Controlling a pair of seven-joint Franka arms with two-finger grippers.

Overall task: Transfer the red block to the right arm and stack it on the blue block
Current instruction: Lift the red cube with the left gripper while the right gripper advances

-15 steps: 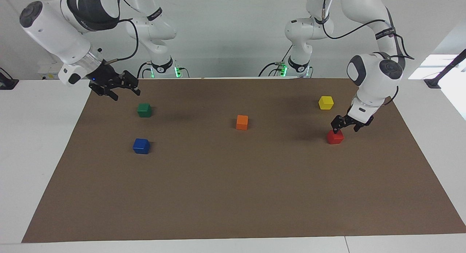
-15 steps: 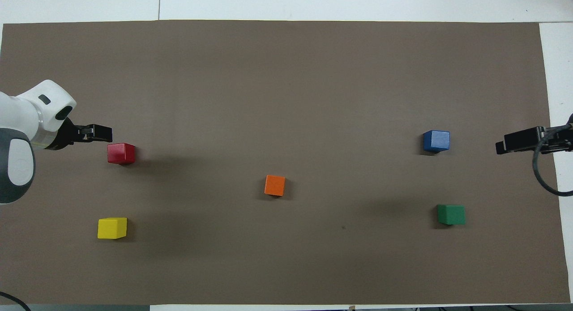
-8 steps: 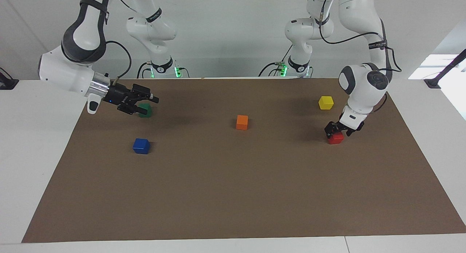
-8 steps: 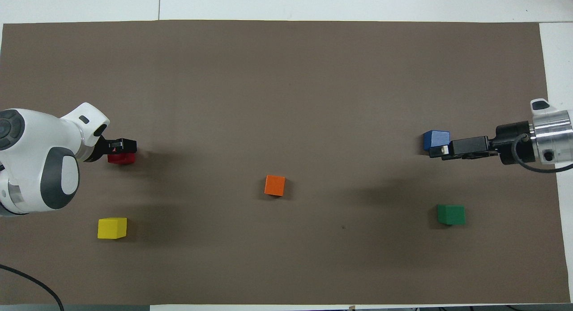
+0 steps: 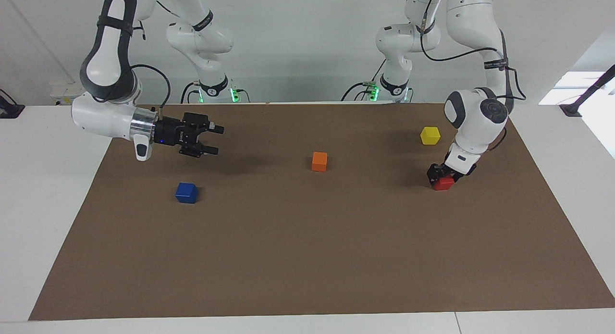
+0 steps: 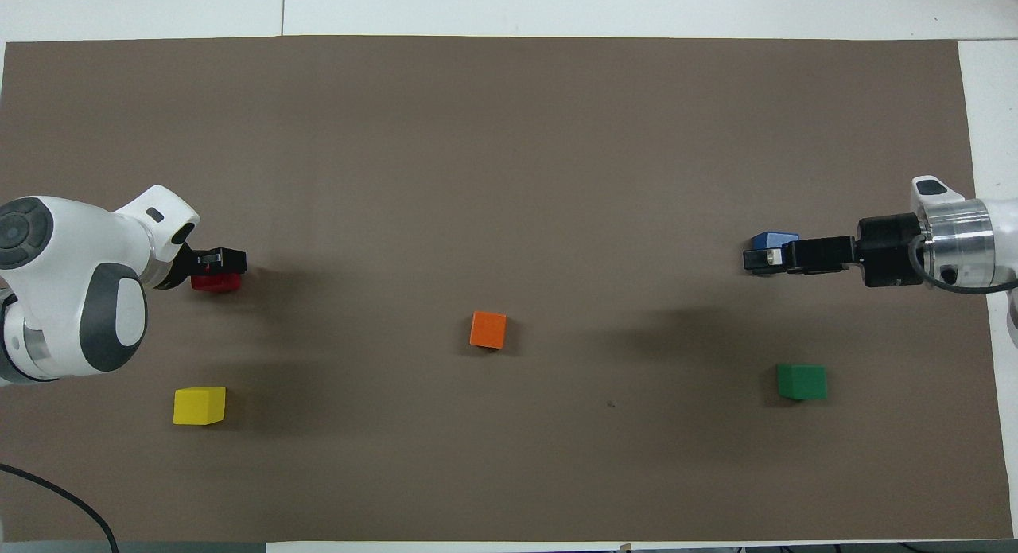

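Left gripper down on red block, fingers either side; whether pinching, cannot tell. Block on surface at left arm's end, farther from robots than yellow block. Right gripper spread, raised. Blue block at right arm's end.

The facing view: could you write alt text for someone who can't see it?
The left gripper is down on a red block on a brown mat. The right gripper hangs open in the air, with blue, orange and yellow blocks scattered around.
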